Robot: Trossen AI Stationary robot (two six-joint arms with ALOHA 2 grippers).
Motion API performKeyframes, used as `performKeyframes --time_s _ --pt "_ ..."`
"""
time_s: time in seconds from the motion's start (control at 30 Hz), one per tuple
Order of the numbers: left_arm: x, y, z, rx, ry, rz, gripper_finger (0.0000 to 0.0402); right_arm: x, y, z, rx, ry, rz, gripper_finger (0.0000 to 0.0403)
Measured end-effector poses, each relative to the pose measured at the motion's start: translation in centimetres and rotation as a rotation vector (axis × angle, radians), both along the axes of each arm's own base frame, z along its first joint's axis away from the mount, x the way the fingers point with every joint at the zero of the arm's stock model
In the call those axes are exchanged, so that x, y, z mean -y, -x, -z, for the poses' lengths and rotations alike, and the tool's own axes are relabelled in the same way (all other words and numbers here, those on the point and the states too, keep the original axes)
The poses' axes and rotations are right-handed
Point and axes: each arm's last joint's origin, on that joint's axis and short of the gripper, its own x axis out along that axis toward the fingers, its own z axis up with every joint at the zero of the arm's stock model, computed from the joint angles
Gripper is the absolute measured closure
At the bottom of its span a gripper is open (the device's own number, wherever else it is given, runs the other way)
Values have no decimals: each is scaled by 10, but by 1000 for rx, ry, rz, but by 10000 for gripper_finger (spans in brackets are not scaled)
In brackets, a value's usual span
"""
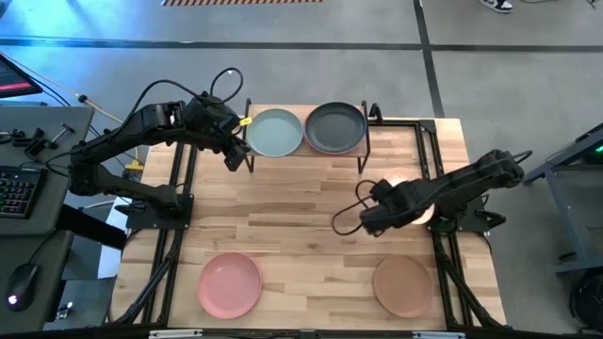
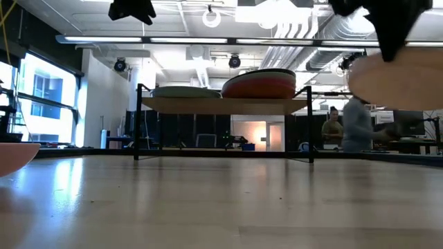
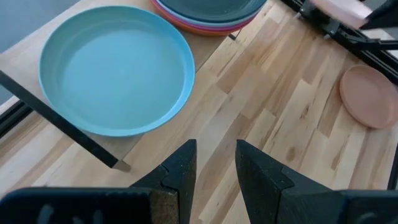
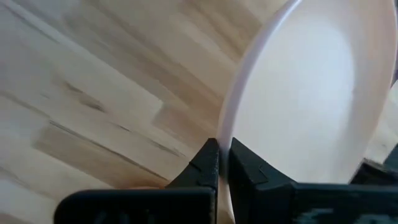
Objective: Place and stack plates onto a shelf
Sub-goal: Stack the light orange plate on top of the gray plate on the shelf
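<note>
Right hand (image 4: 222,163) was clamped on the rim of a cream-peach plate (image 4: 311,93), held above the tabletop's (image 1: 311,198) right half. Left hand (image 3: 214,163) hung slightly open and empty beside the shelf (image 1: 303,153) at the far edge, which carried a sage green plate (image 1: 274,133) and a charcoal-topped stack (image 1: 334,127).

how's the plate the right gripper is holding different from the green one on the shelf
The cream-peach plate is pale peach, pinched at its rim by the right gripper and held off the tabletop. The sage green plate is grey-green, lies flat on the shelf, alone on its left half, ungripped; the left gripper is beside it. Both are round, low-rimmed and look equal in size.
</note>
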Motion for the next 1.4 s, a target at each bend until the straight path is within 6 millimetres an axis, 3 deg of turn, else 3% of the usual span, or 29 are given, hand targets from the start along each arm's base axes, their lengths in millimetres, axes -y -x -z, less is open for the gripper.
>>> performKeyframes --time_s 0.4,0.7,1.1,1.4 --pt "0 1 1 -24 -15 25 300 19 -11 -52 223 61 11 403" --pt "0 2 1 -30 -18 30 300 42 -14 -96 347 163 -89 403" --pt "0 0 2 -23 11 -5 300 113 -25 -148 423 416 -435 403" --pt "0 0 2 -13 39 -40 300 163 -40 -166 447 658 -830 403"
